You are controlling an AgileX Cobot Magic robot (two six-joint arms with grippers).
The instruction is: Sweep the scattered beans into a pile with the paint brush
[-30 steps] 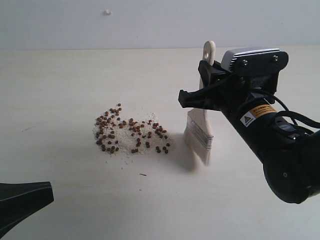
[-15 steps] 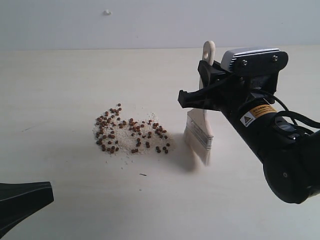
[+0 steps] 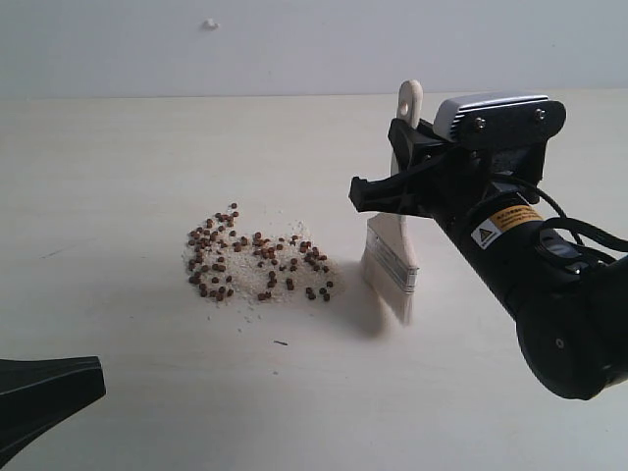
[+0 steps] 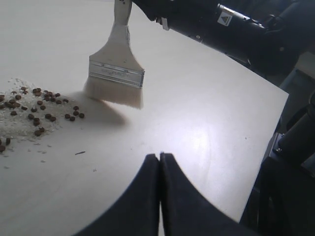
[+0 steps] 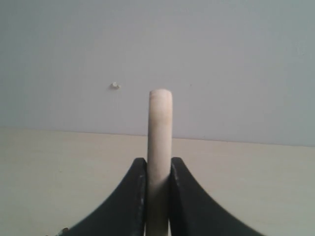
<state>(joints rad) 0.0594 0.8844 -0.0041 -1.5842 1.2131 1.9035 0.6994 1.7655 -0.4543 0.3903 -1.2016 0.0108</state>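
The beans (image 3: 257, 265) lie in one pile of reddish-brown grains and pale crumbs on the cream table; the pile also shows in the left wrist view (image 4: 34, 110). Just right of it stands the paint brush (image 3: 391, 260), upright, white bristles down at the table, silver ferrule (image 4: 116, 74) above them. My right gripper (image 3: 400, 167) is shut on its cream handle (image 5: 160, 132), whose tip sticks up between the jaws. My left gripper (image 4: 160, 156) is shut and empty, well above the table at the front left, away from the pile.
A small dark sliver (image 3: 281, 342) lies in front of the pile. The table's edge (image 4: 268, 123) falls away near the right arm's base. A pale wall with a small white mark (image 3: 209, 24) stands behind the table.
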